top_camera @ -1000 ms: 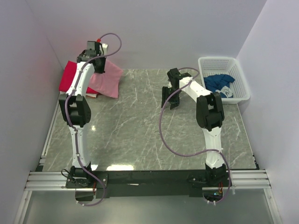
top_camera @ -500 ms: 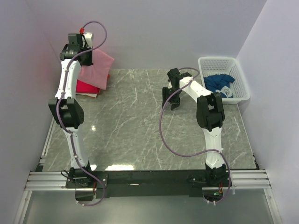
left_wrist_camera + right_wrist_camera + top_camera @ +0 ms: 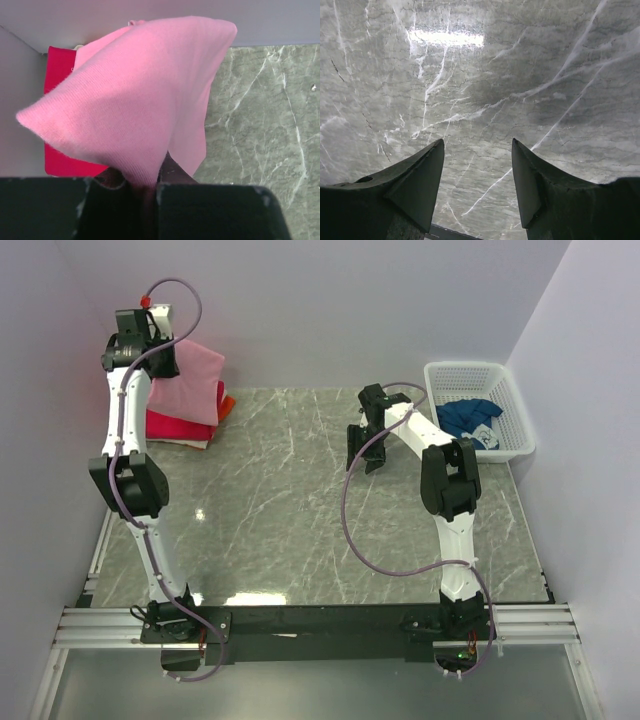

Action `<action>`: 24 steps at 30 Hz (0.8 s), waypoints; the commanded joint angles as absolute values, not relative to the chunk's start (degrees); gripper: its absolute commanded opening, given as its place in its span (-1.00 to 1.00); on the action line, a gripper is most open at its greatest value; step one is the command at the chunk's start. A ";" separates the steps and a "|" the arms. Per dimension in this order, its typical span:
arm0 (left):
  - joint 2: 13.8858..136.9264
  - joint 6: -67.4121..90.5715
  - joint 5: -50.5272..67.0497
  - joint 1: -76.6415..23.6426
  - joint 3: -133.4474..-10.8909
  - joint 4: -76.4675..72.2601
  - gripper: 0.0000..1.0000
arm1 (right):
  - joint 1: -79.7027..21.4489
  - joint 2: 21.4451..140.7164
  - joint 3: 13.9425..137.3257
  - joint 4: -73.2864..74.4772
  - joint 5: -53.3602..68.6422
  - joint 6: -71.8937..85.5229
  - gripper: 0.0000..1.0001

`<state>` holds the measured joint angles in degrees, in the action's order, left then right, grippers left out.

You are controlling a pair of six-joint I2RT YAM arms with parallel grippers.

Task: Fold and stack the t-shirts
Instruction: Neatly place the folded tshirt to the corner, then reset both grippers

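Observation:
My left gripper (image 3: 160, 360) is shut on the folded light pink t-shirt (image 3: 190, 380) and holds it in the air at the far left corner. In the left wrist view the pink t-shirt (image 3: 135, 95) hangs from the gripper (image 3: 145, 187) over the magenta-red t-shirt (image 3: 62, 157). The magenta-red t-shirt (image 3: 175, 426) lies folded on the table with an orange t-shirt (image 3: 227, 403) peeking out beside it. The dark blue t-shirt (image 3: 468, 418) with white print lies in the basket. My right gripper (image 3: 364, 462) is open and empty above bare table, as the right wrist view (image 3: 477, 170) shows.
A white plastic mesh basket (image 3: 515, 410) stands at the far right. The grey marble table (image 3: 280, 520) is walled by pale panels at the left, back and right. A metal rail (image 3: 320, 625) runs along the near edge.
My left arm has swung left and back, carrying the pink t-shirt from beside the red one to over it. The right arm has not moved.

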<state>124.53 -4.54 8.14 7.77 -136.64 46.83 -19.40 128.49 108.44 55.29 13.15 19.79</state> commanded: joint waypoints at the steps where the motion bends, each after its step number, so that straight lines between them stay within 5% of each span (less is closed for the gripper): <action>1: 122.95 -2.90 10.90 8.70 -137.81 43.25 -0.99 | -19.51 125.95 109.86 55.81 12.92 19.16 0.26; 6: 126.64 -0.79 10.46 10.37 -138.07 40.70 -0.96 | -19.51 125.60 109.60 55.72 12.66 19.16 0.26; 9: 129.28 1.74 10.11 11.77 -139.04 39.38 -0.73 | -19.51 125.42 109.69 55.90 12.22 18.99 0.26; 10: 129.72 2.37 9.41 12.21 -138.35 38.50 -0.54 | -19.42 125.25 109.51 55.99 12.04 18.90 0.26; 11: 130.51 4.20 6.53 13.17 -137.99 36.67 -0.01 | -19.42 125.16 109.34 55.99 11.87 18.81 0.26; 14: 131.57 7.89 1.77 14.41 -137.64 34.20 0.98 | -19.51 124.19 107.76 55.37 11.34 18.54 0.28; 24: 121.82 12.21 -7.65 9.32 -124.46 27.33 0.99 | -19.34 115.94 98.44 49.40 9.41 20.65 0.29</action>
<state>128.31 9.63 -4.34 12.95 -126.41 31.51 -19.40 122.39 99.90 53.04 10.92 19.77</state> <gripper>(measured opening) 0.994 0.642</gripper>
